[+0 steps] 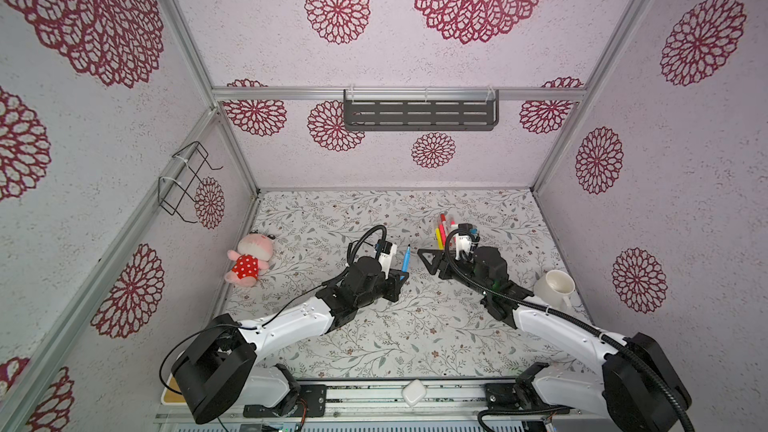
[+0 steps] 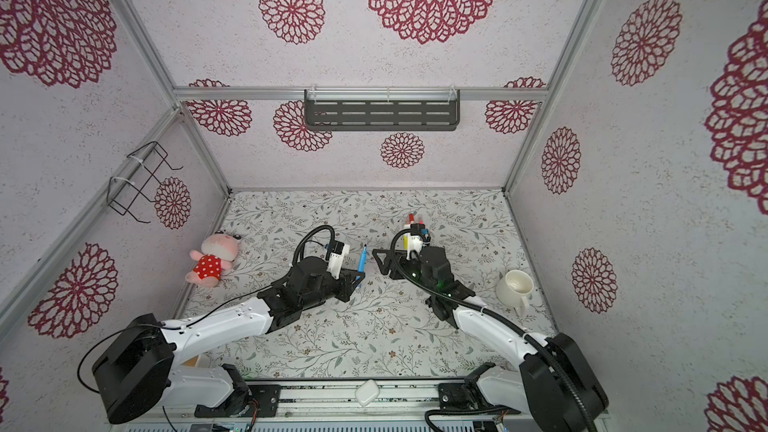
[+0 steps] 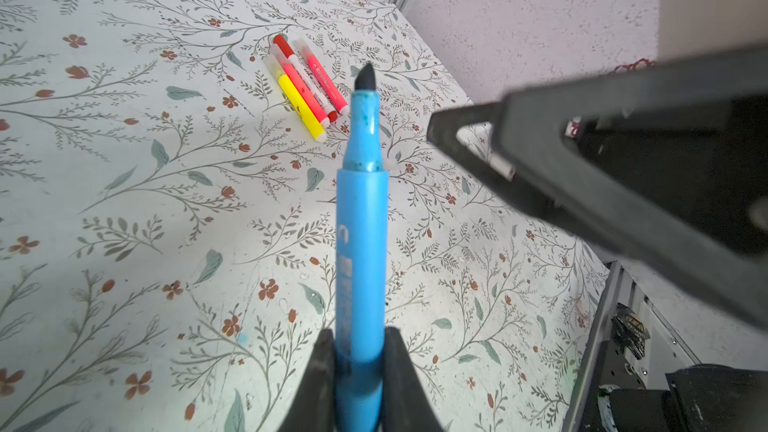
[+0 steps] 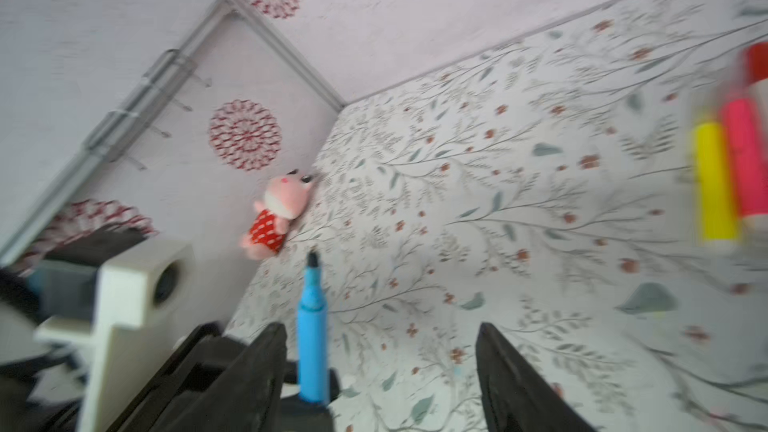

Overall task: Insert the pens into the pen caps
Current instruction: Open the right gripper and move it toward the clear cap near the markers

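My left gripper (image 3: 359,336) is shut on the lower barrel of a blue pen (image 3: 360,218). The pen is bare, its dark tip pointing up and away (image 1: 406,258) (image 2: 362,260). My right gripper (image 4: 379,328) stands open just right of it, with nothing gripped; in the right wrist view the blue pen (image 4: 311,338) rises close to one finger. Yellow, pink and red pens (image 1: 442,229) (image 2: 412,221) (image 3: 307,85) lie side by side behind the right gripper. See-through pen caps (image 3: 272,61) sit on their far ends.
A white mug (image 1: 555,286) (image 2: 515,288) stands at the right edge beside my right arm. A pink plush toy (image 1: 249,261) (image 4: 276,218) lies against the left wall. A dark shelf (image 1: 419,115) hangs on the back wall and a wire rack (image 1: 187,180) on the left wall.
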Controlling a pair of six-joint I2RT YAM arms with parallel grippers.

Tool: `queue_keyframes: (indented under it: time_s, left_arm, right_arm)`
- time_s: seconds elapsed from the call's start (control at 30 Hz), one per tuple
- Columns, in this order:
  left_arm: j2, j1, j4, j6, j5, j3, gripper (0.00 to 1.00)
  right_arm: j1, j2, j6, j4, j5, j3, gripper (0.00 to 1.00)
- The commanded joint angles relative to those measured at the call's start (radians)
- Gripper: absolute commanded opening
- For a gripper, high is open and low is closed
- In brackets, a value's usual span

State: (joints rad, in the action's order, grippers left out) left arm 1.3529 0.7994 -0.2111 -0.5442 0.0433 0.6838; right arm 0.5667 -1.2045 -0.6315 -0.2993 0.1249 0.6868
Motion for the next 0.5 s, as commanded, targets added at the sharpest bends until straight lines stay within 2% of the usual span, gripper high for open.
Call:
queue_keyframes:
  time_s: [0.0,0.07,0.13,0.3,0.47]
  left_arm:
    - [-0.024,-0.008,-0.011,-0.01,-0.005,-0.021,0.0]
    - [-0.023,-0.008,-0.012,-0.021,0.004,-0.027,0.0]
    - [-0.021,-0.008,-0.019,-0.029,0.008,-0.035,0.0]
    - [-0.029,-0.008,-0.018,-0.034,0.01,-0.041,0.0]
    - [-0.04,-0.009,-0.009,-0.031,0.0,-0.044,0.0]
  right_arm:
    - [-0.052,-0.037,0.145,0.444,-0.278,0.121,0.75]
    - [-0.087,-0.075,0.16,0.517,-0.315,0.147,0.75]
    - [-0.134,-0.108,0.165,0.534,-0.297,0.153,0.75]
    - [-0.242,-0.212,0.172,0.509,-0.224,0.16,0.77]
    - [-0.307,-0.337,0.189,0.478,-0.192,0.197,0.78]
